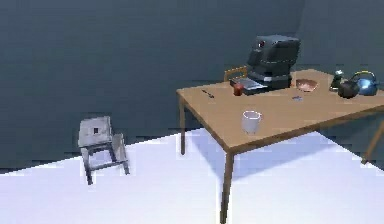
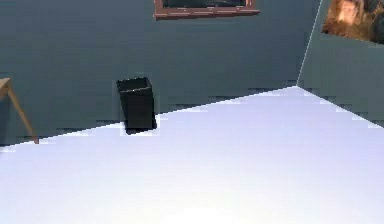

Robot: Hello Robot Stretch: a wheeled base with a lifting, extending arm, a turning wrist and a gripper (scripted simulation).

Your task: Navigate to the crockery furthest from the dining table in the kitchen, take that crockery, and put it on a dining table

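- Wooden dining table [image 1: 290,118] was the biggest thing around, on pale floor in front of a dark blue-grey wall, so I'm placing everything off it.
- Next down, a black bin [image 2: 136,104] stood against the wall, off to one side of the table's leg [image 2: 20,115] and apart from it.
- Then a small grey chair [image 1: 100,145] sat on the floor well apart from the table, past its left end in the forward view.
- On the table's far side was a dark coffee machine [image 1: 272,62], with a dark kettle [image 1: 350,88] toward the table's right end.
- A reddish bowl [image 1: 307,85] lay on the table between those two, and a white mug [image 1: 251,122] stood alone near the table's front edge.
- Step, my guess: the navigating leg, pick-up not yet done. All the crockery in sight sat on the table itself, so the piece furthest from it was probably elsewhere, and I couldn't tell where.
- Next move, I reckon: turn the base away from the table and go hunting for kitchen counters.
- On the claw: couldn't tell its state, or how the target crockery lay relative to it.
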